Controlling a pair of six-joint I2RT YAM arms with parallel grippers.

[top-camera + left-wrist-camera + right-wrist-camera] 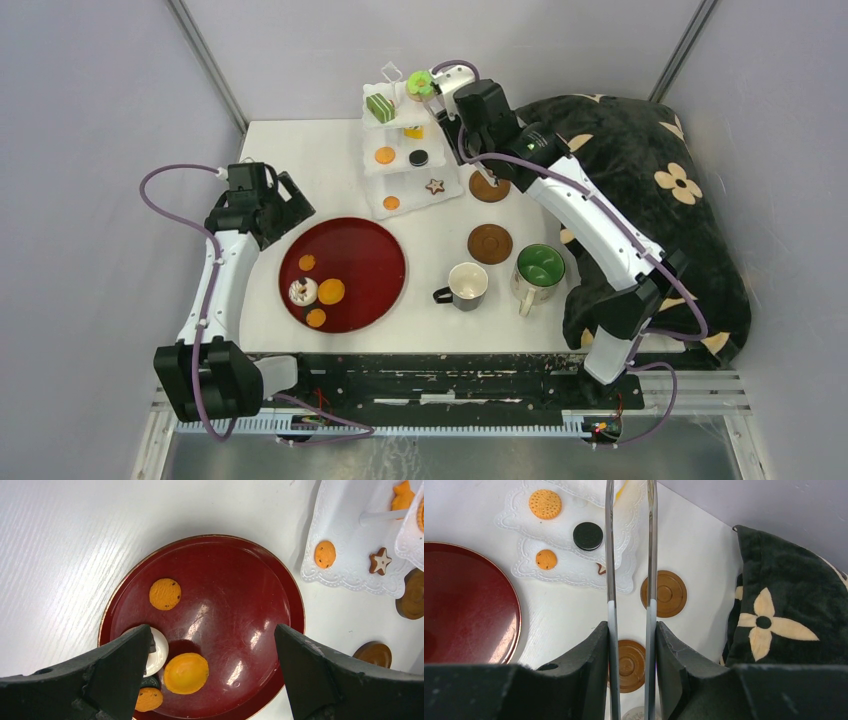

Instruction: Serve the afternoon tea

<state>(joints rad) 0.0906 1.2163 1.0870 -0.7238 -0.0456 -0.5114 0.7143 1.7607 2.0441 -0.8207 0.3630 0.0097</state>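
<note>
Only overhead shows the green donut (pixel 420 83) over the stand (pixel 408 200); right gripper (pixel 631 630) clamps tongs (pixel 610 570), left gripper (pixel 212 632) gapes apart.

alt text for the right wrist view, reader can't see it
The right fingers clamp metal tongs whose two blades run up the middle. Beneath are a white tiered stand holding orange cookies and a black disc, two brown coasters, a dark red tray at left and a black flowered cushion at right.

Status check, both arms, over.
Left tool open over the dark red tray. Right tool shut on metal tongs, tips at the green donut, top of the three-tier stand. Other sweets on tray, both mugs off coasters.
</note>
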